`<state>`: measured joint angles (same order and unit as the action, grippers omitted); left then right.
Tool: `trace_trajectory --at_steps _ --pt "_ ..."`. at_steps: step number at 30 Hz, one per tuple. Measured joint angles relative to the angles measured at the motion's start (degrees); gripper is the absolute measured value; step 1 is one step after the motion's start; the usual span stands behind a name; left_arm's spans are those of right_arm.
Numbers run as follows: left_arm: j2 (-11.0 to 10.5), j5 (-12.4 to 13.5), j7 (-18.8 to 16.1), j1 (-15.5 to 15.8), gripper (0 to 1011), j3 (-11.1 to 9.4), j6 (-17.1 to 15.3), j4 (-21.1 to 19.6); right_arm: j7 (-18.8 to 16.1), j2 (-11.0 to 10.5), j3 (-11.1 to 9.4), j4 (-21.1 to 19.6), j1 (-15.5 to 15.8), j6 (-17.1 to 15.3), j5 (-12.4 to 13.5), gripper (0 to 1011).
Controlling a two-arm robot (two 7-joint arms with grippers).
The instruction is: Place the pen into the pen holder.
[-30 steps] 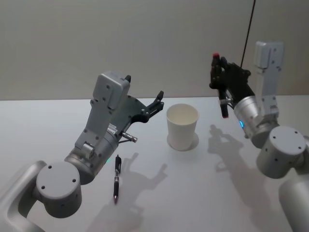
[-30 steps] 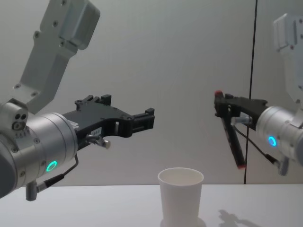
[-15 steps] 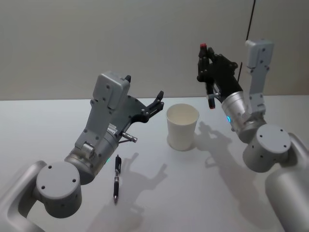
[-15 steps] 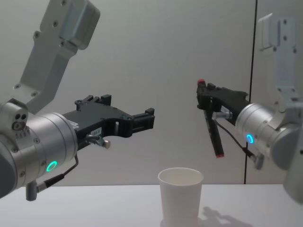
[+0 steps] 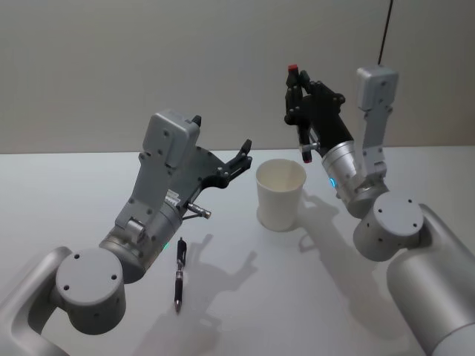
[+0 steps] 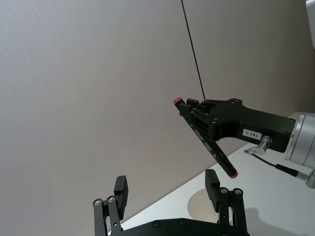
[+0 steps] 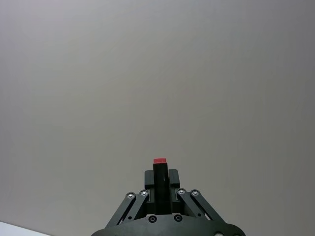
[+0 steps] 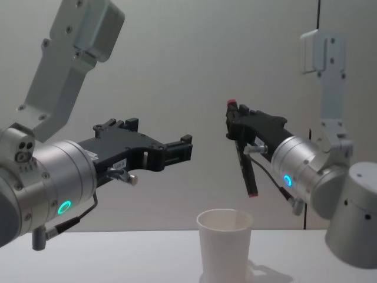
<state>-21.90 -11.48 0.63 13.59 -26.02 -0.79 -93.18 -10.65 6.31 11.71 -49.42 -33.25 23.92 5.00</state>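
My right gripper is shut on a black pen with red ends, held nearly upright and tilted. The pen hangs in the air, its lower tip just above the right side of the pen holder's rim. The pen holder is a white tapered cup standing on the table's middle. In the right wrist view the pen's red top stands between the shut fingers. My left gripper is open, raised to the left of the cup, holding nothing. Another black pen lies on the table below the left arm.
The white table stretches around the cup, bare to its left and front but for the pen lying there. A plain grey wall stands behind it, with a thin dark cable hanging down at the right.
My right gripper has carried the pen leftward, from well right of the cup to just above its right rim. The left arm and the pen on the table have not moved.
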Motion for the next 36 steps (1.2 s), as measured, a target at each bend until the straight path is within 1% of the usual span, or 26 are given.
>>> trace_trajectory --at_steps 6,9,13,26,36 --pt "0.0 0.0 0.0 0.0 1003 0.0 0.0 0.0 -0.18 0.61 0.39 3.85 -1.43 3.08 -0.1 157" --pt "0.0 0.0 0.0 0.0 1003 0.0 0.0 0.0 -0.26 0.96 0.58 6.48 -2.34 4.94 -0.2 157" --pt "0.0 0.0 0.0 0.0 1003 0.0 0.0 0.0 -0.32 1.22 0.69 8.63 -3.07 6.6 -0.27 157" --pt "0.0 0.0 0.0 0.0 1003 0.0 0.0 0.0 -0.59 1.9 0.73 15.37 -5.28 10.99 -0.21 157" --pt "0.0 0.0 0.0 0.0 1003 0.0 0.0 0.0 -0.82 2.42 0.76 19.4 -6.61 13.65 0.06 157"
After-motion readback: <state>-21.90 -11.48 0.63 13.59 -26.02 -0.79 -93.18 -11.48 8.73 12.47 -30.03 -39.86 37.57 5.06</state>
